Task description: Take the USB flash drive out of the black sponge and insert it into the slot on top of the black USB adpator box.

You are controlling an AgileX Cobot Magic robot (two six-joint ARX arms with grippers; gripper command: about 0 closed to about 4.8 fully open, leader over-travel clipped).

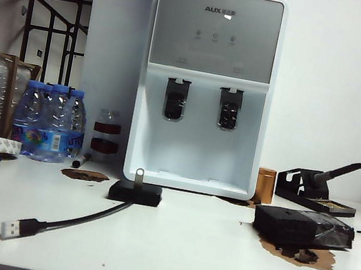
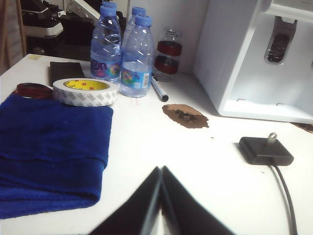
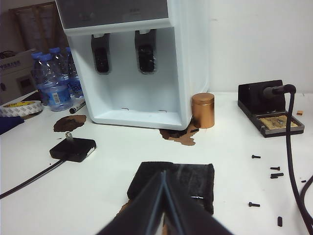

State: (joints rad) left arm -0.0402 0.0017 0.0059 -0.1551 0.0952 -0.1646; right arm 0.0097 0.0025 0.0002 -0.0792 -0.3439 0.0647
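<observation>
The USB flash drive [image 1: 138, 174] stands upright in the slot on top of the black USB adapter box [image 1: 135, 193], ring hole uppermost, which reads as the insertion already done; the slot itself is hidden by the drive. The left wrist view confirms it: the stick [image 2: 271, 140] rises with a slight lean from the box's upper face [image 2: 265, 151]. The box sits in front of the water dispenser [image 1: 205, 83], its cable [image 1: 74, 220] running toward the near table edge and ending in a silver plug [image 1: 9, 229] lying free, so the box is anchored by nothing but its own weight. The black sponge [image 1: 300, 228] lies well apart to the right on a brown stain, with its film-wrapped end turned away from the box; I can see no drive left in it. Neither arm appears in the exterior view. The left gripper [image 2: 160, 205] hovers back from the box, fingers pressed together and holding nothing. The right gripper [image 3: 165, 205] sits just short of the sponge, fingers likewise pressed together, empty. Both appear parked clear, likely so the seated drive is not knocked.
</observation>
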